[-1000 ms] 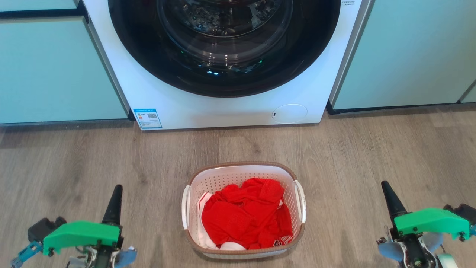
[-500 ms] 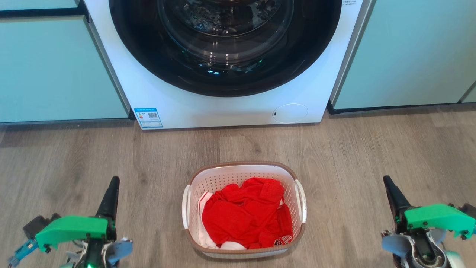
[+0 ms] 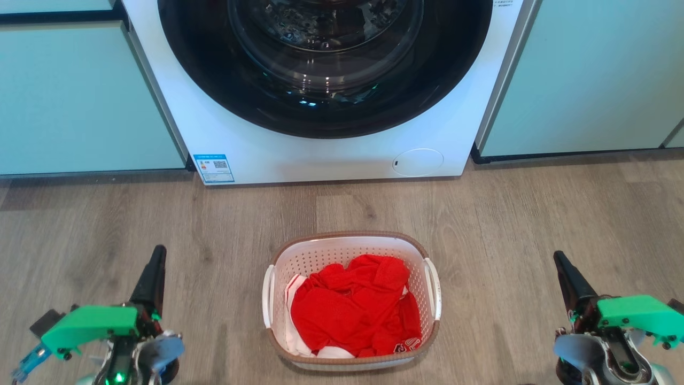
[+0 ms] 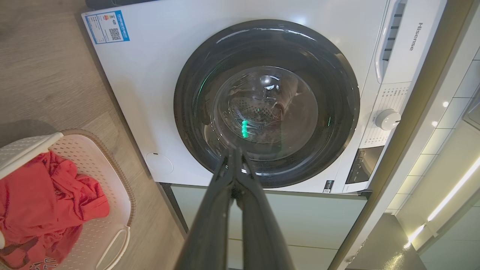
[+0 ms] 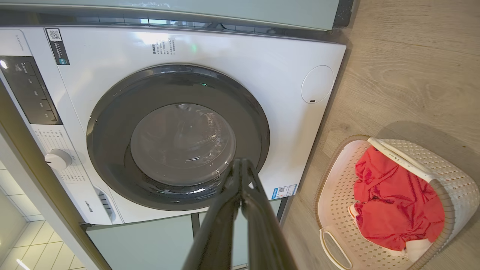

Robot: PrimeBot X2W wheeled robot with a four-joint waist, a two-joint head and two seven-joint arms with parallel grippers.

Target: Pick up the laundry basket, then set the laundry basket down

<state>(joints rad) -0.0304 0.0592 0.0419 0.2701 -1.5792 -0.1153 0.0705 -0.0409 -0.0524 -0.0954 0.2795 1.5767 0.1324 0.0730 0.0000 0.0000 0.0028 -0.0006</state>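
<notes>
Both grippers are pinched shut with nothing in them. The left gripper (image 3: pixel 153 270) sits low on the left, the right gripper (image 3: pixel 565 272) low on the right, and in the wrist views each pair of fingers is pressed together right to the tip.

The laundry basket (image 3: pixel 350 236) is standing flat on the wood floor (image 3: pixel 534 224) between the two arms, well apart from both and a bit out from the front of the washer (image 3: pixel 320 158). There's a heap of red clothes (image 3: pixel 352 313) inside.

Honestly, this could be a basket waiting to be lifted or one that's already been put back down. Nothing here settles which.

What could go wrong, as I see it:
- Those side handles (image 3: pixel 434 289) look thin, and they sit close against the basket wall. Shut fingers would just bump them and shove the basket across the floor.
- It looks light, so any sideways arm swing could knock it over.
- If it does go up, one arm rising faster than the other would tip it and dump the clothes.
- The washer is near enough to clip on a forward swing.
</notes>
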